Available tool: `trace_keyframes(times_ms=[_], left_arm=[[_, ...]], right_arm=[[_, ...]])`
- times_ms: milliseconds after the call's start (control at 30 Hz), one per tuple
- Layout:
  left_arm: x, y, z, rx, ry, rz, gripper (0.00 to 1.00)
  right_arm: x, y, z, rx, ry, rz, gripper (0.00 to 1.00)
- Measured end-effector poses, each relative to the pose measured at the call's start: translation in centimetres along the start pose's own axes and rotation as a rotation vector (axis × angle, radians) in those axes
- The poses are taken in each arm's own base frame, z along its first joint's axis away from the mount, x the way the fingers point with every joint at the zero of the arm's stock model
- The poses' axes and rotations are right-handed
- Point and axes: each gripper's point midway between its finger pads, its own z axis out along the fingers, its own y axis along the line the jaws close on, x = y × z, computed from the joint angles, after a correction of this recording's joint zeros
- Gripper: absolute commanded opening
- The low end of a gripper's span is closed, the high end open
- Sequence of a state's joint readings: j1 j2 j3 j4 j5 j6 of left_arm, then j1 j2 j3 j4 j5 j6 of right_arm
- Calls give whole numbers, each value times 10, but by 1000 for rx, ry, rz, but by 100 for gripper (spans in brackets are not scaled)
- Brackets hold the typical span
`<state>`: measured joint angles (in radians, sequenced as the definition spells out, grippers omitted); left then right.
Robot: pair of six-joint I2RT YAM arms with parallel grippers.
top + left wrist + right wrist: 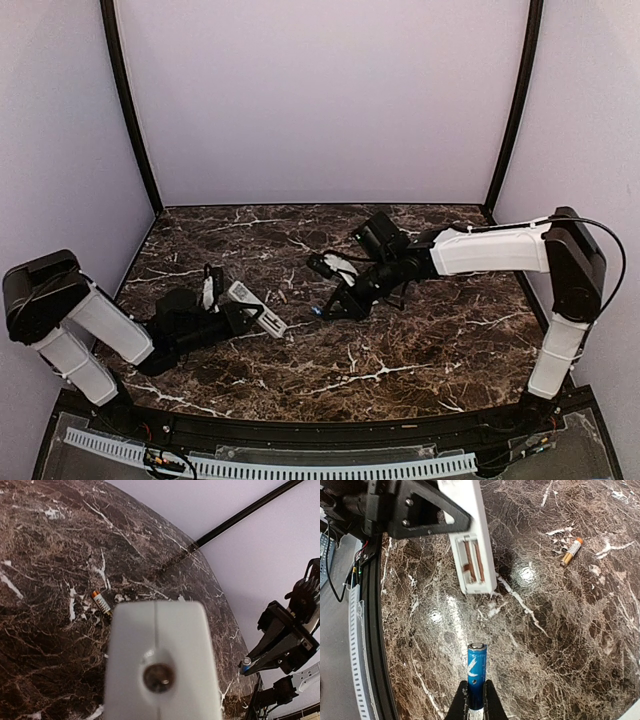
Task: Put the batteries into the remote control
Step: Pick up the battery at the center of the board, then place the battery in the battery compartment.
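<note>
The left gripper is clenched on a slim white rectangular plastic remote control. It holds the handset up over the dark brown, white-veined marble table, with the back turned toward the other arm. The cover is off the back, and from the right wrist view the open bay shows two long slots with brownish contacts. One black finger of that gripper lies across the upper part of the handset, above the bay.

The right gripper is grasping a small blue cylindrical battery by its lower end. The metal cap sticks out ahead of the fingertips and points at the open bay. Only a stretch of glossy marble with lamp glare lies between the cap and the handset.

A second battery, thin and tan with an orange tip, lies flat on the table off to one side, well apart from both grippers. Pale lilac walls close in the table.
</note>
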<state>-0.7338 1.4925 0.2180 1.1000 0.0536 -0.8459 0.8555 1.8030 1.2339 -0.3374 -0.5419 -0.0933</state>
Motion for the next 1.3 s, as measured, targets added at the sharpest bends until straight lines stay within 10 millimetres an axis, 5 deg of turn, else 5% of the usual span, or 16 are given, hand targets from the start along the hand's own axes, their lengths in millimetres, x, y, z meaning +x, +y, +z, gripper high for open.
trace_keyframes(times_ms=[133,367,700,900,1300], left_arm=[[28,15,20,1,67,-54,0],[39,-2,37,55,63,-52,0],[36,-3,39,42,35,-27,0],[33,-2,40,33,22,-27,0],[31,-2,43,24,12,-27,0]], right_arm=[[0,2,12,-29,-2,23,0],[4,17,37,-82,32,27,0],[-1,0,66,-55,73,28,0],[12,-8,74,-19,134,53,0],[10,-19,85,25,148,106,0]])
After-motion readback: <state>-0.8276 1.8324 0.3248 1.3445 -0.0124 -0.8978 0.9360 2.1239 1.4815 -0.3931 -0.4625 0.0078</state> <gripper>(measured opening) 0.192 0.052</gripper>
